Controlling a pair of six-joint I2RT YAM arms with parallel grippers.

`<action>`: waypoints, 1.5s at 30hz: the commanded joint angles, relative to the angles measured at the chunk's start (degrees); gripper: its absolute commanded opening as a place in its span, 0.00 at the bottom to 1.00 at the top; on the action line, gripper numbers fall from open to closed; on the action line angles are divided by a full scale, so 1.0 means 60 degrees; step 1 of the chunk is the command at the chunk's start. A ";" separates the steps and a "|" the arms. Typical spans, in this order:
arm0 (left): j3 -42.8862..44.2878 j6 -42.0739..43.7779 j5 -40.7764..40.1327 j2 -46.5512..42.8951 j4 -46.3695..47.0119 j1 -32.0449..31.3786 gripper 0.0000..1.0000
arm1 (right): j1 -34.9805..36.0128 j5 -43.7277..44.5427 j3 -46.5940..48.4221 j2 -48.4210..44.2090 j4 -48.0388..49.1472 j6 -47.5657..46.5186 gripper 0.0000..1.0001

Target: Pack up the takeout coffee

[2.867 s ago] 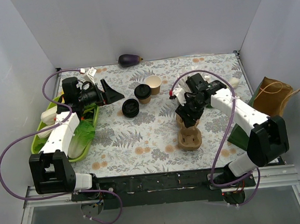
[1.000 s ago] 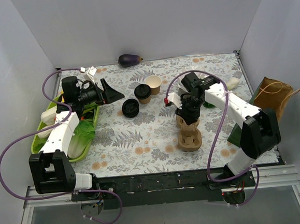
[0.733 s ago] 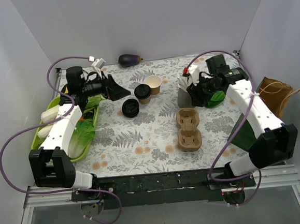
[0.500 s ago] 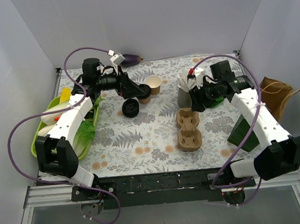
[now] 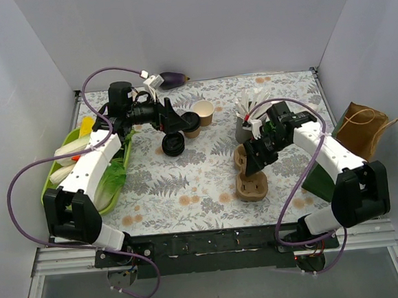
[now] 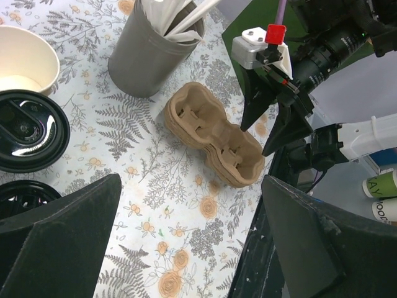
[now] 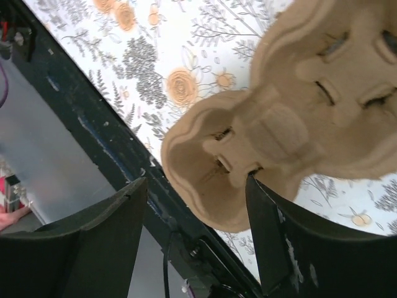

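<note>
The left gripper (image 5: 172,120) stands spread to its widest and holds nothing (its wrist view shows a broad gap). The coffee (image 5: 190,122) sits upright on the table (image 5: 188,184), lid on, just beside that gripper at its 3 o'clock. An open cup (image 5: 203,110) stands at the coffee's 1 o'clock. A lid stack (image 5: 173,145) lies at its 7 o'clock. The right gripper (image 5: 255,160) hangs over the carriers (image 5: 251,186) with jaws apart and one carrier end between them. Contact cannot be told. The carriers lie at the coffee's 4 o'clock, well apart.
</note>
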 commanded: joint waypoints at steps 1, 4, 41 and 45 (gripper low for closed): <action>-0.0169 0.0344 -0.0364 -0.0768 -0.0389 -0.0085 0.98 | 0.0422 -0.0962 0.0006 0.0288 0.0039 0.0063 0.73; -0.0169 0.0432 -0.0525 -0.0798 -0.0535 -0.0099 0.98 | 0.0672 -0.0772 -0.0125 0.0741 0.0024 0.0413 0.80; -0.0506 0.0037 -0.0438 -0.0652 0.0036 -0.0085 0.98 | 0.0233 0.2626 -0.0081 -0.0135 -0.0227 -0.6075 0.66; -0.0491 0.0081 -0.0467 -0.0666 -0.0038 -0.0085 0.98 | 0.0233 0.2686 0.0035 0.0157 -0.0079 -0.5651 0.66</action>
